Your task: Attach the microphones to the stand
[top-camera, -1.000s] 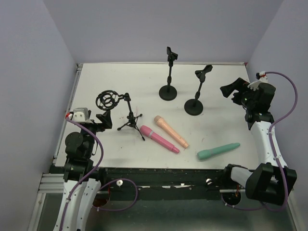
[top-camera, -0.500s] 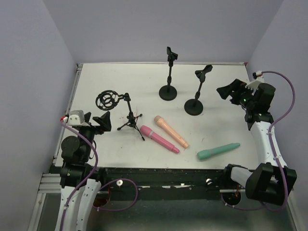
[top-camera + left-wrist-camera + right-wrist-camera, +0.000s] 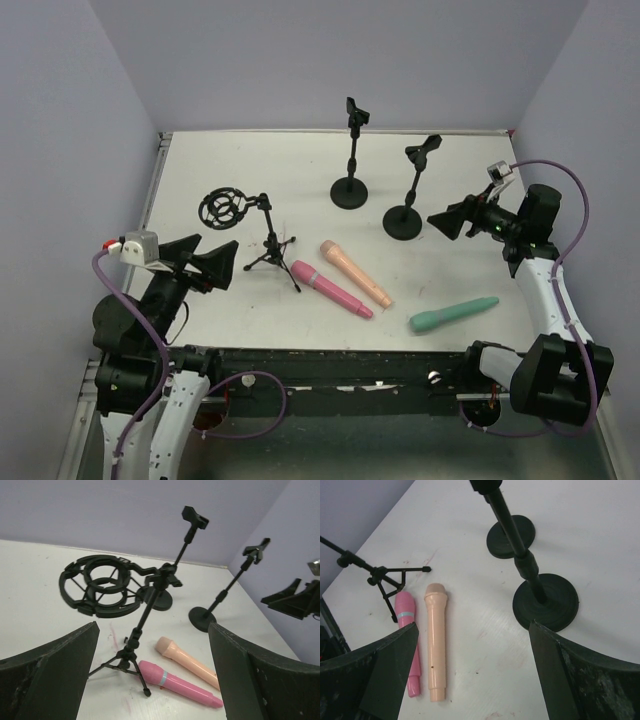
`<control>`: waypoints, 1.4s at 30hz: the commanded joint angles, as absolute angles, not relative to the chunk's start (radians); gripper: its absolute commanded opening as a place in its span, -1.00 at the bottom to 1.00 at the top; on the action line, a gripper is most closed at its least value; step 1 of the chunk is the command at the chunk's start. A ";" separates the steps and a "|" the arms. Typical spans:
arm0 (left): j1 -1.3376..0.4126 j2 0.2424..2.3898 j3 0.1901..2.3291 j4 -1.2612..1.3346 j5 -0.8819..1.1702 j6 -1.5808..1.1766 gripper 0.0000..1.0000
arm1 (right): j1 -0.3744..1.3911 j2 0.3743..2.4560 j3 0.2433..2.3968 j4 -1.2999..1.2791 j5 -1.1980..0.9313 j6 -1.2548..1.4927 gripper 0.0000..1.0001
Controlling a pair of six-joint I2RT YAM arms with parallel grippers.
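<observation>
- Reaching in, pre-grasp stage: no microphone is picked up and none is on a stand.
- Left gripper (image 3: 222, 266) hovers at the near left of the table (image 3: 250, 160), jaws spread wide, nothing between them.
- Right gripper (image 3: 445, 218) hangs at the right side, jaws also wide apart and empty, aimed left toward the middle.
- Pink microphone (image 3: 330, 289) and peach microphone (image 3: 355, 273) lie flat near centre, side by side and roughly parallel, with a narrow gap between them, heads to the far left.
- Teal microphone (image 3: 452, 315) lies alone at the near right, well apart from the other two, head toward the left.
- Stands: tripod stand (image 3: 270, 240) on the left with its shock-mount ring (image 3: 221, 208); far round-base stand (image 3: 351, 150); right round-base stand (image 3: 412, 190), both with clips on top.
- Next move, my read: drop one gripper over a mic, span its body crosswise, close, lift, then seat it in a clip.
- In the way: the right round-base stand sits between the right gripper and the peach mic.
- The pink mic's head lies just beside a tripod leg, so there is risk of knocking it.
- The pink and peach pair leave little room for a finger between them; teal looks the easiest pick.
</observation>
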State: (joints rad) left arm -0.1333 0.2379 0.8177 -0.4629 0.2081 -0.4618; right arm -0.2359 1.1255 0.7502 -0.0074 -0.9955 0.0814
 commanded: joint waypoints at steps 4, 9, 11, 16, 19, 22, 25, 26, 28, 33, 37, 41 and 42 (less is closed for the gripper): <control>-0.186 0.406 1.038 -0.555 0.520 -0.465 0.97 | -0.241 1.137 0.784 -0.095 -1.129 -0.064 1.00; -0.244 0.468 1.100 -0.606 0.568 -0.446 0.97 | -0.241 1.137 0.787 -0.106 -1.147 -0.089 1.00; -0.290 0.476 1.111 -0.623 0.548 -0.433 0.97 | -0.241 1.140 0.785 -0.107 -1.147 -0.095 1.00; -0.431 0.517 1.123 -0.641 0.497 -0.428 0.97 | -0.241 1.146 0.782 -0.107 -1.158 -0.104 1.00; -0.558 0.548 1.137 -0.658 0.385 -0.413 0.97 | -0.242 1.144 0.782 -0.109 -1.157 -0.109 1.00; -0.717 0.597 1.169 -0.684 0.244 -0.402 0.97 | -0.242 1.143 0.785 -0.113 -1.154 -0.114 1.00; -0.869 0.653 1.195 -0.709 0.057 -0.397 0.97 | -0.242 1.146 0.785 -0.115 -1.157 -0.117 1.00; -0.918 0.670 1.198 -0.713 -0.018 -0.399 0.97 | -0.242 1.146 0.784 -0.117 -1.155 -0.117 1.00; -0.986 0.710 1.200 -0.718 -0.139 -0.411 0.97 | -0.242 1.144 0.785 -0.115 -1.152 -0.120 1.00; -1.042 0.762 1.123 -0.655 -0.400 -0.462 0.97 | -0.242 1.138 0.785 -0.121 -1.157 -0.123 1.00; -1.040 0.765 1.045 -0.529 -0.495 -0.453 0.97 | -0.242 1.140 0.784 -0.120 -1.161 -0.123 1.00; -1.040 0.787 1.002 -0.485 -0.538 -0.439 0.97 | -0.242 1.137 0.785 -0.121 -1.161 -0.123 1.00; -1.040 0.793 0.993 -0.486 -0.548 -0.440 0.97 | -0.242 1.137 0.785 -0.120 -1.161 -0.123 1.00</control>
State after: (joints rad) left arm -1.0363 0.7807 1.0183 -0.5743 -0.4088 -0.4423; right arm -0.2359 1.1385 0.7605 -0.1074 -1.1320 -0.1066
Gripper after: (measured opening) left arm 0.985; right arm 0.998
